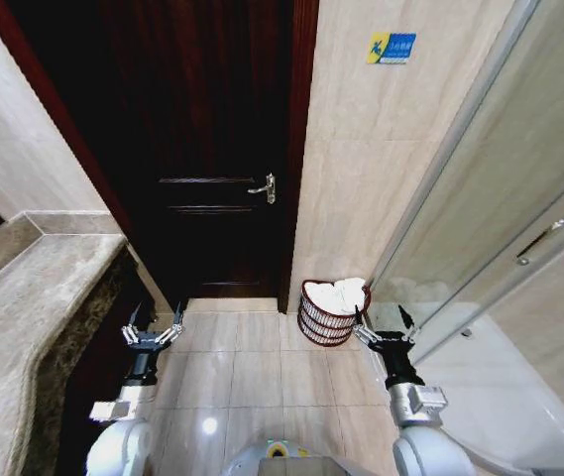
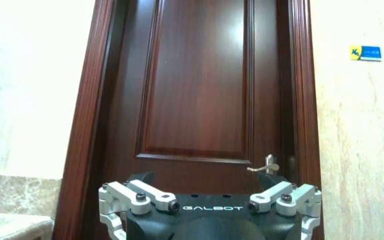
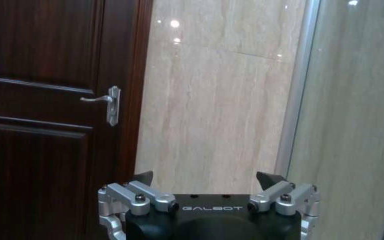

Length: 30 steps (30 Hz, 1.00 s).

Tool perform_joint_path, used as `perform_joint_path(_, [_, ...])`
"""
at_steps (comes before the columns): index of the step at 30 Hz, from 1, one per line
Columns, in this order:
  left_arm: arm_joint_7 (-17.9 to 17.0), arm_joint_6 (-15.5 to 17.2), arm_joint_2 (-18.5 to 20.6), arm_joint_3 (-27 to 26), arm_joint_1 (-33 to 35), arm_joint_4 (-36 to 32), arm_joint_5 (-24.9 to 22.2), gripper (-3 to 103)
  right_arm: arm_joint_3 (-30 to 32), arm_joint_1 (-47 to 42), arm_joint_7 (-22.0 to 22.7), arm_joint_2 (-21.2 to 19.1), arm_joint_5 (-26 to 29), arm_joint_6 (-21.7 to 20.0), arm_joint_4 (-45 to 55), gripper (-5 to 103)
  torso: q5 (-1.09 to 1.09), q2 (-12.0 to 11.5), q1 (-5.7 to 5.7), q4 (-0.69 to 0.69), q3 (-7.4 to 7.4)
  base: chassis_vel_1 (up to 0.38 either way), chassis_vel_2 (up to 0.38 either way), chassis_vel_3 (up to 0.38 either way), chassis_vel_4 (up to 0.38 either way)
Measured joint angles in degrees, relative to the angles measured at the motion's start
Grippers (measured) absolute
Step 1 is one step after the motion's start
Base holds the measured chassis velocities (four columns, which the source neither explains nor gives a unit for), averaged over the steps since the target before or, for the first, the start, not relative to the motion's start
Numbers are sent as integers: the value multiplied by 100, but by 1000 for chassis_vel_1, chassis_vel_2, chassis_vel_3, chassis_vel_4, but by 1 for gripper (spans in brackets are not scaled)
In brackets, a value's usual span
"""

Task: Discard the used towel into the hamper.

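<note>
Head view, bathroom scene: big dark wooden door [image 1: 212, 149] straight ahead with a silver lever handle [image 1: 265, 187], beige tiled wall [image 1: 381, 169] to its right, glass shower screen [image 1: 500, 198] further right, marble counter [image 1: 24, 307] off to the left. Hamper [image 1: 325, 315] down on the floor tiles at the foot of that wall, just right of the door frame, white towel [image 1: 342, 295] heaped inside and poking over the rim. Right gripper [image 1: 384, 324] just beside the hamper's right side, fingers spread wide, gripping nothing. Left gripper [image 1: 152, 323] well apart from it, low by the counter's end, also spread wide with nothing between the fingers. Small blue and yellow sign [image 1: 392, 47] high up on the wall.
</note>
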Motion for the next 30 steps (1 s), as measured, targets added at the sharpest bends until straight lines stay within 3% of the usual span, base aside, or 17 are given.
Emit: perform_joint_path(30, [203,-41,-48,-4,32,-42,16,100,1,-122,1,-3,6,170,-13,100,0,0,0,0,0,73,-53,-55,79])
